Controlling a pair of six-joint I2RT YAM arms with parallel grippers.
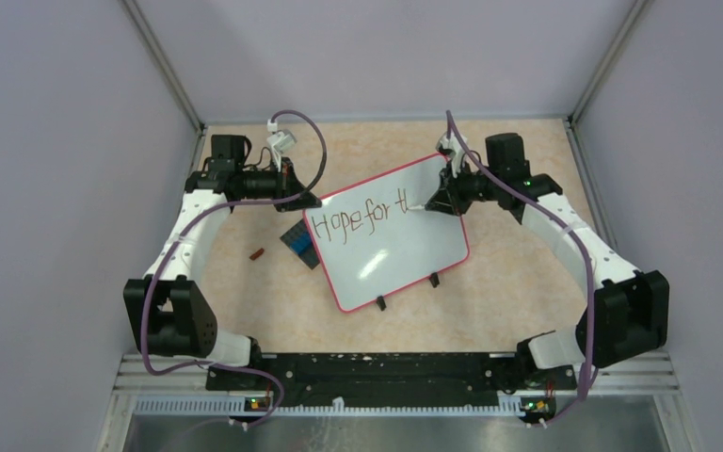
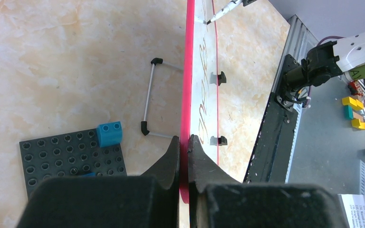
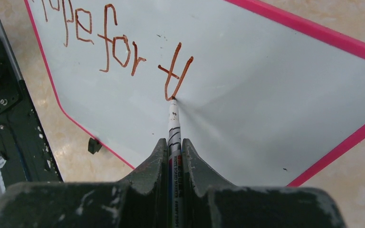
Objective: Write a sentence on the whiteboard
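one whiteboard (image 2: pixel 188 71) edge-on in left pincer (image 2: pixel 184 140) — sentence (image 2: pixel 202 123) unreadable.

My left arm (image 1: pixel 177 250) and right arm (image 1: pixel 557 215) are white curved shells joined by chunky black motor blocks. A purple cable (image 1: pixel 313 141) loops along each. My left gripper (image 2: pixel 184 140) has smooth matte black wedge fingers (image 2: pixel 168 164); my right gripper (image 3: pixel 173 141) has dark grey ones, scuffed with pale chips.

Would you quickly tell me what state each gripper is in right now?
Left gripper: closed on the whiteboard at its edge.
Right gripper: closed on the marker, tip against the board.
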